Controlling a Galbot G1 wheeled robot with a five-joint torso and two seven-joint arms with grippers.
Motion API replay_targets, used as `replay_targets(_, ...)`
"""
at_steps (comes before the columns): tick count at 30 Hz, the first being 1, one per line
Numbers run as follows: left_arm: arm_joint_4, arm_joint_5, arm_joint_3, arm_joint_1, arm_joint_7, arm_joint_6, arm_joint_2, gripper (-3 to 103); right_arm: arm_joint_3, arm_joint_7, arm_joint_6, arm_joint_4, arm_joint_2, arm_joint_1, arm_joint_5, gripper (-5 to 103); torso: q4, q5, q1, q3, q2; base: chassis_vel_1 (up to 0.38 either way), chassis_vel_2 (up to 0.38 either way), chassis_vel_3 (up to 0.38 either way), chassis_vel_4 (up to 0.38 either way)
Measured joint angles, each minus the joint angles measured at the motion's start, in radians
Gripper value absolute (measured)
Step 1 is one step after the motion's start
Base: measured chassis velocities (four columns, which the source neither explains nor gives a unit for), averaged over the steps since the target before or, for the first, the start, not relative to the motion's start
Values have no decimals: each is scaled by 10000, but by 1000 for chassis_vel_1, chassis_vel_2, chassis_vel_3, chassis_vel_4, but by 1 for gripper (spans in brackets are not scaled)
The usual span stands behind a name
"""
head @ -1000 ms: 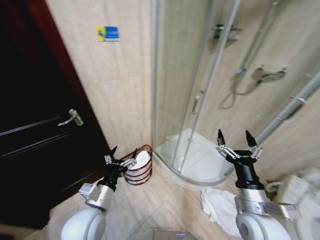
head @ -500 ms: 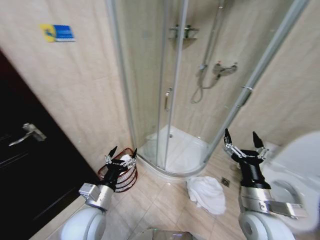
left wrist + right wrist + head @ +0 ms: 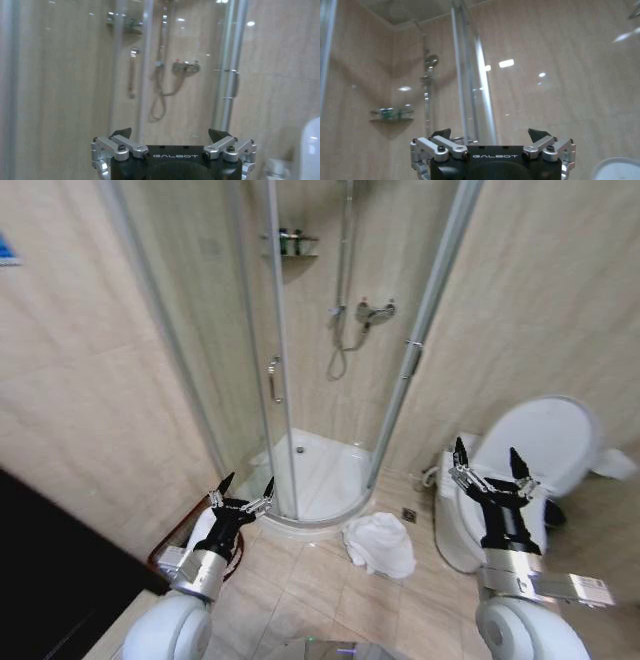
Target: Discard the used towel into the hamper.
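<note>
Used white towel point(image 3: 380, 544) lies crumpled on floor by shower tray; left pincer point(image 3: 241, 498) and right pincer point(image 3: 491, 473) held raised, released, nothing grasped; hamper point(image 3: 168, 552) partly hidden behind left arm.

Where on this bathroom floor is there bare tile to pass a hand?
Bare tile lies between the towel and the hamper, in front of the shower tray. It is tighter between the towel and the toilet. Both grippers, left and right, are open above the floor.
</note>
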Motion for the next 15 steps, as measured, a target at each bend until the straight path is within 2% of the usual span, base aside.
replay_targets(15,0,0,0,0,0,-1,0,100,32,-49,203,-1,-50,115,83,100,0,-1,0,0,0,-122,-121,-127,-128)
